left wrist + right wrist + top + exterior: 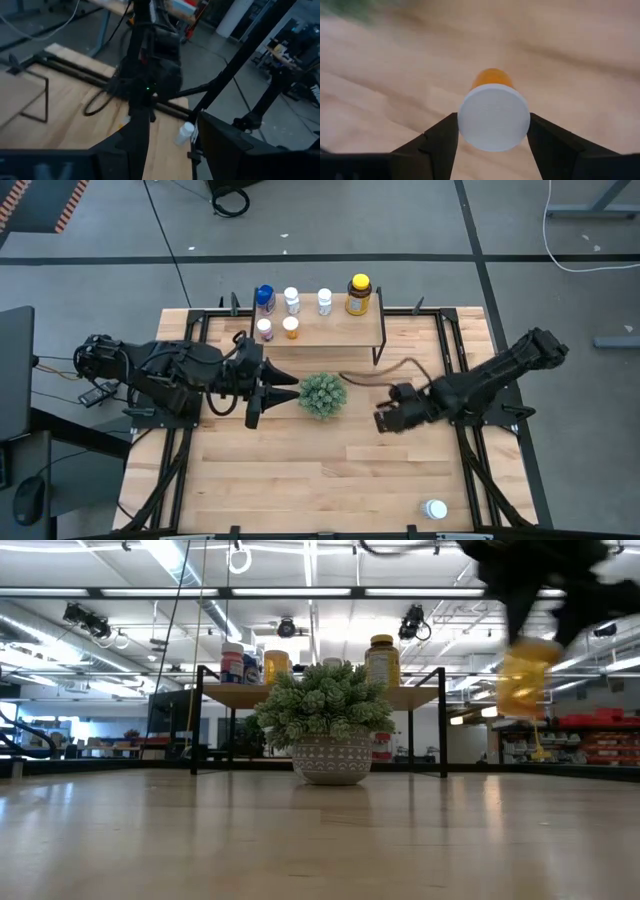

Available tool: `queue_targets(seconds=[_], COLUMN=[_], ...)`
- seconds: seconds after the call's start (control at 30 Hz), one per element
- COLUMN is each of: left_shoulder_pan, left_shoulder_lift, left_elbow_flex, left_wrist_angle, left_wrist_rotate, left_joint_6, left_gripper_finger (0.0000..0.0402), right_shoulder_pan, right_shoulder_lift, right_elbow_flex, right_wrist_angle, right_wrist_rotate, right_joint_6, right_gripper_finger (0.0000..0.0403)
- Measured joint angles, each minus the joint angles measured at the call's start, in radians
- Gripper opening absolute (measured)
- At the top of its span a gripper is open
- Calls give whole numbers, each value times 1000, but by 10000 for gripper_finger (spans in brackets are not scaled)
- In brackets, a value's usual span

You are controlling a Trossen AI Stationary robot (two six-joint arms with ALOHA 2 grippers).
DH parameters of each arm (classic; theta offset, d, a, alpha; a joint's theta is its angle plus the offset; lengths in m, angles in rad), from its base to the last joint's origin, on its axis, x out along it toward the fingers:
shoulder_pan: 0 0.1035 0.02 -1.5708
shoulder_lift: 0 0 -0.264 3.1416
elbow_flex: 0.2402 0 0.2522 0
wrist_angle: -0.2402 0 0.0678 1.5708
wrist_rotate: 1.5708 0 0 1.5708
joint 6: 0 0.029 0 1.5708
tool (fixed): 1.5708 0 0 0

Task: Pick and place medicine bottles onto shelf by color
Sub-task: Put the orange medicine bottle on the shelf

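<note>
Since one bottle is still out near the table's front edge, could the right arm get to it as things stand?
Probably not yet: the right gripper is shut on an orange bottle. The path to the loose white bottle looks free, so it seems reachable after unloading.

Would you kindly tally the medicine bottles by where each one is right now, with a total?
On the shelf: 6 (blue-capped bottle, two white bottles, amber bottle, purple bottle, orange bottle)
In the right gripper: 1, orange bottle with a white cap
Loose on the table: 1, white bottle
Total: 8
</note>
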Motion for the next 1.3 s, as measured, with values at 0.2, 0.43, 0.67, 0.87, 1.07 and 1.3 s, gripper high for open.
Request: queue_targets(seconds=[0.2,0.43,0.67,0.87,1.07,1.3], left_shoulder_pan=[0,22,23,23,23,23], left_shoulder_lift=[-12,-44,-80,-95,-93,-92], left_elbow_flex=[0,2,2,2,1,1], left_wrist_angle=[81,91,71,63,63,62], left_wrist_rotate=[0,0,-36,-57,-57,-56], left_joint_6=[78,70,70,69,60,55], left_gripper_finger=[172,172,172,172,173,172], right_shoulder_pan=[-207,-391,-508,-591,-660,-700], right_shoulder_lift=[27,250,498,614,679,684], right_elbow_flex=[201,563,903,1099,1188,1183], right_wrist_angle=[-7,-154,-294,-348,-395,-422], right_wrist_rotate=[56,59,45,2,-15,-20], right_joint_6=[-424,-830,-1019,-1064,-1084,-1119], right_gripper_finger=[227,227,227,227,227,227])
